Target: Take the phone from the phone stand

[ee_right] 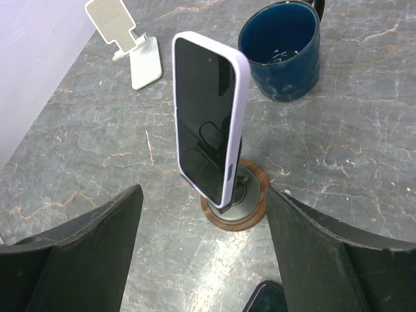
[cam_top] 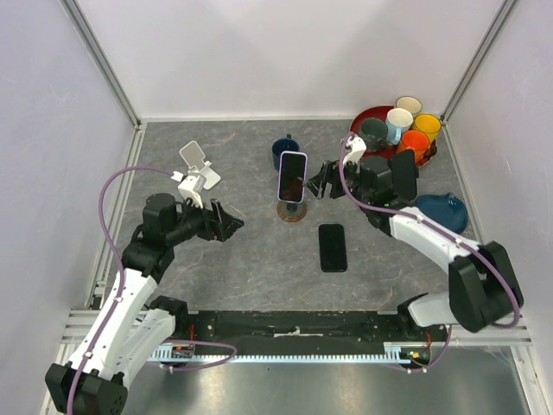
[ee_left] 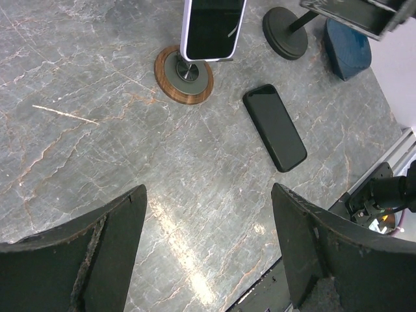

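The phone [ee_right: 207,123] is found directly ahead of the right hand [cam_top: 322,181], just beyond its fingertips and roughly centred on the gap between them. It is carried on the phone stand [ee_right: 244,201], above the surface [cam_top: 259,259] rather than on it. Its long axis is set upright, leaning slightly back, so its narrow edges are presented across the line of approach. The right hand is seen with its fingers spread wide and nothing held between them; no contact with the phone can be made out. The left hand [cam_top: 227,221] is likewise held wide open and empty. From that hand the phone lies well apart, ahead and to the right, so the right arm is judged the nearer one for the lift.

The phone is shown as a slim slab with a dark, unlit screen and a pale lilac case with rounded corners. A side button is visible on the edge turned toward the right hand. Its lower end is seated on a short post above a round, wood-rimmed base. A second, dark handset [cam_top: 333,247] is laid flat on the surface, nearer the arms' bases than the stand.
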`<state>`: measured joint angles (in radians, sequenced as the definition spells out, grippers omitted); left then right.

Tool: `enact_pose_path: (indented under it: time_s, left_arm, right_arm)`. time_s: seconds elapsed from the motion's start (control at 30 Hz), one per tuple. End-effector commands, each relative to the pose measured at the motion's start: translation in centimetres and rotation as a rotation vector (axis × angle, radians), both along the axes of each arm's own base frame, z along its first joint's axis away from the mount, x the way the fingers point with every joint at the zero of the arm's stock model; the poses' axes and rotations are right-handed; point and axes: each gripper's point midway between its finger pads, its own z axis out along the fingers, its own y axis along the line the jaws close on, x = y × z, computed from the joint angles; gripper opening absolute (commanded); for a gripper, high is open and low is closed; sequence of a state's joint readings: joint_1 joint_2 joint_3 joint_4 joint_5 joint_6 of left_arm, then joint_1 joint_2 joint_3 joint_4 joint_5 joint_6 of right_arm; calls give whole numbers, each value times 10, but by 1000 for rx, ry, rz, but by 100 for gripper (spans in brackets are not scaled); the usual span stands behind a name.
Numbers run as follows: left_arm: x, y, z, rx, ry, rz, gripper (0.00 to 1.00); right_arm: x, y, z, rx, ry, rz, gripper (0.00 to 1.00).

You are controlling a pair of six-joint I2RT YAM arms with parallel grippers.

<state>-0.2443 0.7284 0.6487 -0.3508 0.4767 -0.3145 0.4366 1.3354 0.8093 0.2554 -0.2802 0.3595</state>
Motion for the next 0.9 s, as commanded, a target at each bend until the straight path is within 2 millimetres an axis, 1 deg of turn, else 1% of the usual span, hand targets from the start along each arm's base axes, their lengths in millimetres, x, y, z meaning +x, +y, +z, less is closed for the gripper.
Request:
enact_pose_path:
  time_s: [0.0, 0.03, 0.07, 0.1, 0.17, 0.2, 0.27, 0.3, 0.37, 0.4, 0.47, 0.53, 0.57, 0.6, 0.67, 0.7, 0.77, 0.83, 0.87]
  left_arm:
    - [1, -6, 10, -17, -55, -42, 84]
    - [2, -6, 11, -18, -58, -42, 84]
    - [2, -5, 11, -17, -56, -41, 84]
    - [2, -6, 11, -18, -54, -45, 84]
    - [2, -6, 10, -18, -49, -46, 84]
    - [3, -6, 10, -18, -50, -48, 84]
    - [3, -7, 9, -17, -45, -50, 84]
    - [3, -7, 9, -17, -41, -53, 84]
    - [4, -8, 9, -19, -41, -56, 84]
    - [4, -8, 9, -18, -39, -57, 84]
    - [4, -8, 8, -19, -34, -62, 84]
    - [4, -9, 7, -19, -32, -63, 84]
    - [4, -9, 8, -18, -33, -64, 84]
    - [4, -9, 8, -19, -35, -65, 84]
    - [4, -9, 6, -19, -30, -65, 84]
    - [4, -9, 6, -20, -29, -64, 84]
    - [4, -9, 6, -20, -30, -68, 84]
    - [4, -10, 6, -22, -29, -70, 84]
    - [4, -10, 6, -22, -27, -71, 84]
  right_arm:
    - [27, 15, 30, 98, -86, 94, 82]
    - [31, 16, 30, 96, -96, 106, 81]
    - [37, 16, 35, 93, -112, 116, 81]
    - [39, 20, 26, 82, -100, 144, 81]
    - [48, 20, 28, 67, -121, 150, 81]
    - [52, 21, 20, 60, -106, 154, 81]
    - [58, 22, 19, 62, -112, 160, 81]
    - [62, 23, 12, 60, -99, 166, 81]
    - [65, 26, 15, 69, -111, 189, 80]
    - [68, 28, 8, 66, -102, 200, 80]
    - [72, 32, 10, 70, -107, 217, 79]
    - [74, 35, 4, 70, -97, 232, 77]
    - [76, 36, 6, 75, -101, 242, 75]
    - [77, 37, 1, 75, -92, 248, 74]
    - [80, 38, 3, 81, -100, 255, 73]
    - [79, 41, 1, 85, -96, 268, 71]
    - [79, 42, 2, 90, -100, 279, 65]
    - [79, 43, 2, 93, -105, 295, 61]
    - [78, 43, 1, 92, -104, 303, 56]
